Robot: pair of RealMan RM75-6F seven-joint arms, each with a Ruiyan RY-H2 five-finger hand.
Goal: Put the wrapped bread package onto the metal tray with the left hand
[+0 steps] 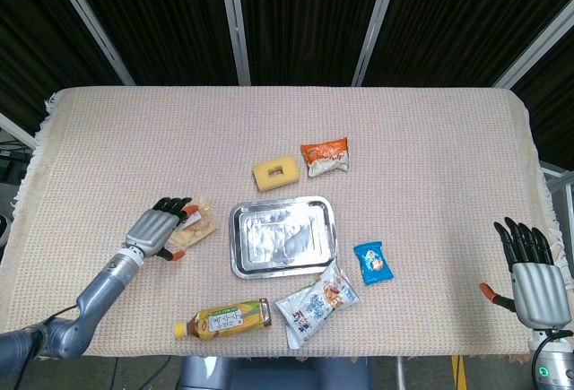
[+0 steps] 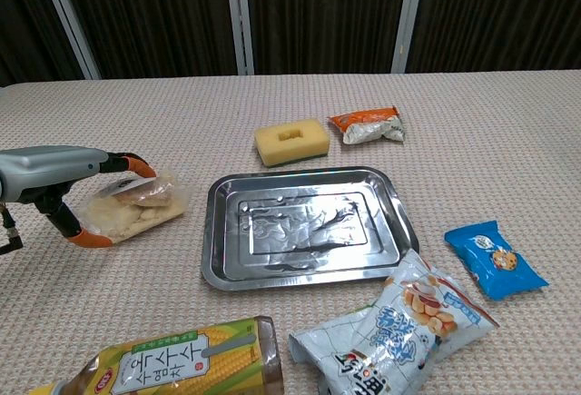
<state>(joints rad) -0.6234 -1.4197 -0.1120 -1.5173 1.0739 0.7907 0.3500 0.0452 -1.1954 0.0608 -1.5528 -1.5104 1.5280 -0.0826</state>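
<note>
The wrapped bread package, clear film with a white label, lies on the cloth just left of the metal tray. My left hand reaches over the package's left end. Its fingers lie over the far side of the package and its thumb sits by the near side. The package still rests flat on the cloth. The tray holds nothing. My right hand hovers at the table's front right corner, fingers spread, holding nothing.
A yellow sponge and an orange snack pack lie behind the tray. A blue cookie packet, a white snack bag and a corn tea bottle lie right of and in front of it.
</note>
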